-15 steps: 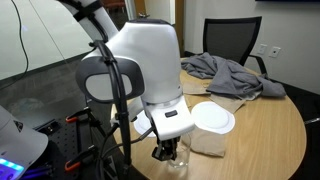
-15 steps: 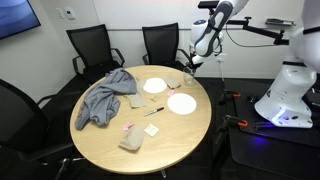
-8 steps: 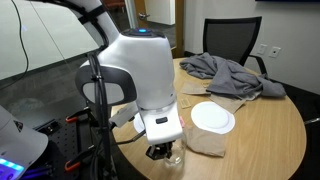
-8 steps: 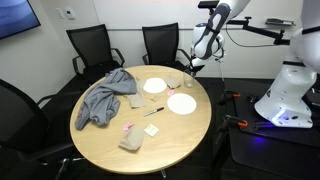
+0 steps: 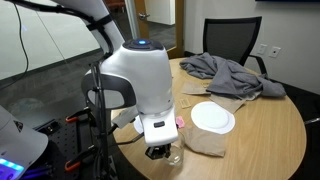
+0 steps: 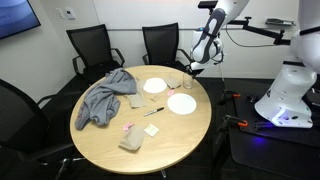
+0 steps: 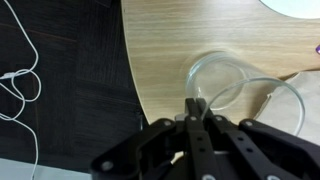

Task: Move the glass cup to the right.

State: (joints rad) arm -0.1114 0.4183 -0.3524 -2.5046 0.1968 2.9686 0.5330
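Note:
The glass cup (image 7: 228,82) is a small clear tumbler standing at the table's edge. It also shows in both exterior views (image 5: 174,157) (image 6: 187,82). My gripper (image 7: 197,106) reaches down over it, and its two black fingers are pressed together on the cup's near wall at the rim. In both exterior views the gripper (image 5: 160,151) (image 6: 190,72) sits right at the cup. The large white wrist hides most of the fingers there.
Two white plates (image 6: 153,85) (image 6: 181,103) lie near the cup; one shows up close (image 5: 212,117). A tan napkin (image 5: 205,143) lies beside the cup. A grey cloth (image 6: 105,95) covers the far side. The table edge (image 7: 134,70) and dark floor with cables are close by.
The arm has swung and lowered a little over the table edge, with the gripper staying at the cup. The cup has shifted only slightly.

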